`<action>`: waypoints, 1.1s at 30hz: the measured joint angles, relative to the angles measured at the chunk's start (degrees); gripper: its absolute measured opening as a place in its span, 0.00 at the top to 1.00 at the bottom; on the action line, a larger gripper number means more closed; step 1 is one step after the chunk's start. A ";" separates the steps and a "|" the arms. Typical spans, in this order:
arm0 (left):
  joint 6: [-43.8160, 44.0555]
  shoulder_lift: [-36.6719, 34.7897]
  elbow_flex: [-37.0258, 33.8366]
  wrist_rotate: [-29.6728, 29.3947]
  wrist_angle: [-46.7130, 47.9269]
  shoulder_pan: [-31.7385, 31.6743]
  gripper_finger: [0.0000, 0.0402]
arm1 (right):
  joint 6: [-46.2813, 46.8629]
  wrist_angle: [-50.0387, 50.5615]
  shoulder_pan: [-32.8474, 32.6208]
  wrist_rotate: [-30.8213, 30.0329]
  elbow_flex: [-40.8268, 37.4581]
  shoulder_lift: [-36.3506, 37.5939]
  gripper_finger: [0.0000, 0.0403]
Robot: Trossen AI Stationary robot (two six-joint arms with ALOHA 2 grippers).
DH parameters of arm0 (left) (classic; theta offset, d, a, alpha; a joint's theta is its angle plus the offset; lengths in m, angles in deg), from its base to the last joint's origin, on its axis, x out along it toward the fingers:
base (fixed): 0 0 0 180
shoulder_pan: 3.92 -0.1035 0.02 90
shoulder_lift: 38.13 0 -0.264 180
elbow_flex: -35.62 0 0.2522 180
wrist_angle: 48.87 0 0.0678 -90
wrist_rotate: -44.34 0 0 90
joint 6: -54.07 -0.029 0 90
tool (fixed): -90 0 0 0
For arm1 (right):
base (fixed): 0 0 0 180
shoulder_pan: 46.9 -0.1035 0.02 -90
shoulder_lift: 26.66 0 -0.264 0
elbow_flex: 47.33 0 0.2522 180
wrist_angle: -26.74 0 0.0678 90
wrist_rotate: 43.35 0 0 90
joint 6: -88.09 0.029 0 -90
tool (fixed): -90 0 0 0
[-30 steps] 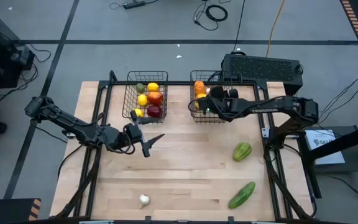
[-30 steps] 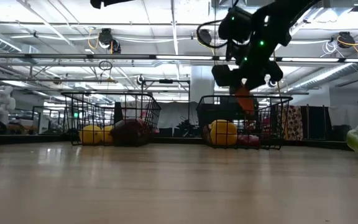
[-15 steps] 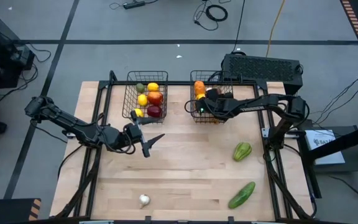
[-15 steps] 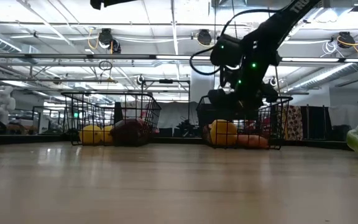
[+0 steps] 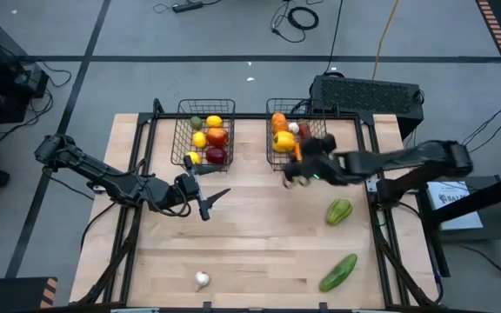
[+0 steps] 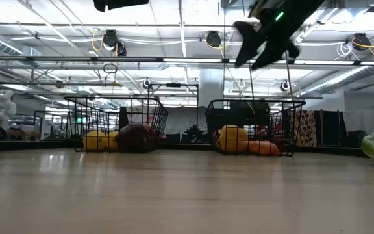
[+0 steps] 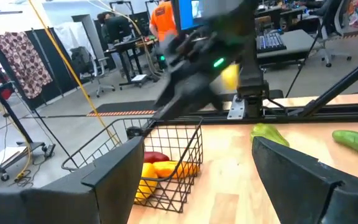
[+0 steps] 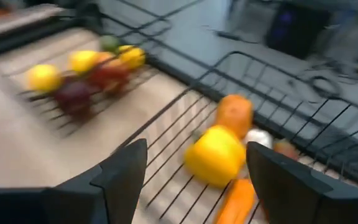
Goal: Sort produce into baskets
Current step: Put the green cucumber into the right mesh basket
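Left arm: you are keeping the left hand (image 5: 205,200) waiting high over the pale wooden bench (image 5: 259,252), in front of the left basket; its fingers are standing wide apart and gripping nothing.
White garlic bulb (image 5: 202,280): it is lying alone near the front edge of the bench, well apart from both baskets, so it is probably a piece for the left hand.
Left dark wire-mesh basket (image 5: 182,139): it is holding yellow lemons, a red apple and a green lime, which reads as the fruit side.
Right dark wire-mesh basket (image 5: 270,158): it is holding the orange carrot (image 8: 231,204), a yellow pepper (image 8: 215,155) and other vegetables, which reads as the vegetable side.
Right arm: you are pulling the right hand (image 5: 298,174) away from the right basket, raised off the bench, its fingers parted and carrying nothing.
Pale green lumpy vegetable (image 5: 338,210): it is waiting on the bench nearest the right hand, likely your next pick.
Long green cucumber (image 5: 338,272): it is lying toward the front right corner, unsorted.
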 joint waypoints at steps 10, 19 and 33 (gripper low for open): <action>-0.15 0.00 0.00 0.00 -0.07 0.00 0.24 | 22.19 21.14 -20.07 7.97 0.02 9.93 0.34; 0.33 0.00 0.00 0.00 -0.28 0.00 0.24 | 27.16 32.75 -26.94 29.26 0.00 6.93 0.34; 0.46 0.00 0.00 0.02 -0.55 1.75 0.24 | 33.50 33.03 -38.00 40.44 0.00 2.76 0.34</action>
